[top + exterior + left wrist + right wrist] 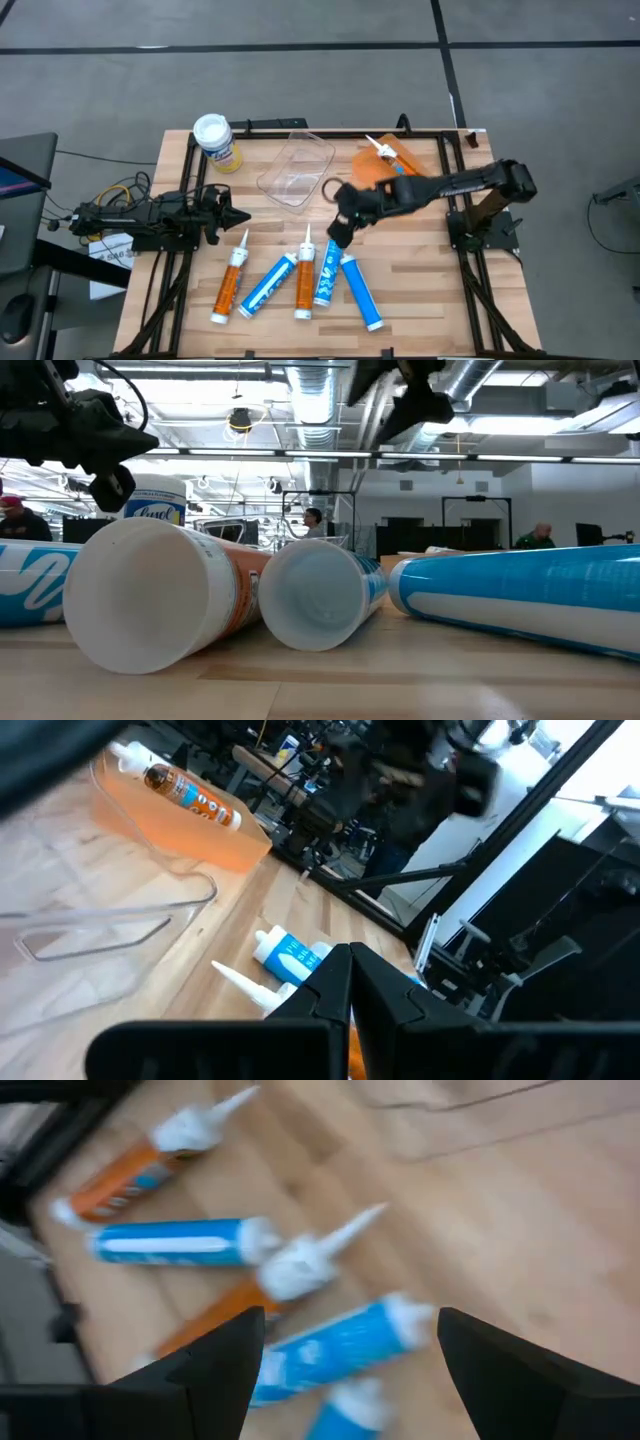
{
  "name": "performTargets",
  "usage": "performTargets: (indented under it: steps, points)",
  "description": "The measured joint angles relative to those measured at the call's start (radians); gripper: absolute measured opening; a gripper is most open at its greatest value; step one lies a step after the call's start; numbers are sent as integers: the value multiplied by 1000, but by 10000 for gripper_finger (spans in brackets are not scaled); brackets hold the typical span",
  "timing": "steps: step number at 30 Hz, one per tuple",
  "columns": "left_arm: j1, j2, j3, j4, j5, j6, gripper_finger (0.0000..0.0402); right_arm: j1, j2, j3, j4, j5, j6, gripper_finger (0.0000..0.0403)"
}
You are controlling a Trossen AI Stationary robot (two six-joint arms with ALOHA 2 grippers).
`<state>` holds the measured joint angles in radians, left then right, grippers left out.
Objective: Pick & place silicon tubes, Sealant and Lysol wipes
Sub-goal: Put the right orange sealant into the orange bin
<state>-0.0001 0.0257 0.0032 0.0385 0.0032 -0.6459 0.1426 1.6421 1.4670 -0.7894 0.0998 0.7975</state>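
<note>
Hovering with fingers wide, the right gripper [338, 237] nears a blue cartridge [328, 272]: probably stiff, smooth; grip mid-barrel. Left gripper [237, 217] shut.

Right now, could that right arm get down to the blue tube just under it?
Probably yes. The right end effector hangs open just above the blue tube, nothing sits between them, and the left end effector waits shut off to the side.

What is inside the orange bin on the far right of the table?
The orange bin holds one orange cartridge with a white nozzle. The right arm crosses over the bin's near part, so anything lying there is hidden. The clear bin beside it looks empty.
</note>
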Motion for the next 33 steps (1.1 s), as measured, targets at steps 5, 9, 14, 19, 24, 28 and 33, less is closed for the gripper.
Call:
performTargets:
  steps: [5, 9, 14, 19, 24, 28, 33]
  points:
    - [0, 0, 0, 1, 0, -52, 0, 55, 80, -1, 85, -30, 121, 291]
    - [0, 0, 0, 10, 0, -55, 0, 75, 135, 1, 179, -76, 161, 291]
    - [0, 0, 0, 61, 2, -86, 0, 93, 163, 0, 225, -63, 162, 291]
    - [0, 0, 31, 127, 115, -34, 0, 116, 145, 0, 215, 52, 53, 291]
    - [-1, 44, 161, 142, 253, 26, 0, 126, 88, 0, 123, 127, -10, 291]
    - [-27, 191, 281, 120, 319, 68, 0, 138, 38, 0, -19, 220, 10, 291]
    - [-79, 517, 461, 94, 322, 141, 0, 168, -41, 0, -133, 305, 40, 291]
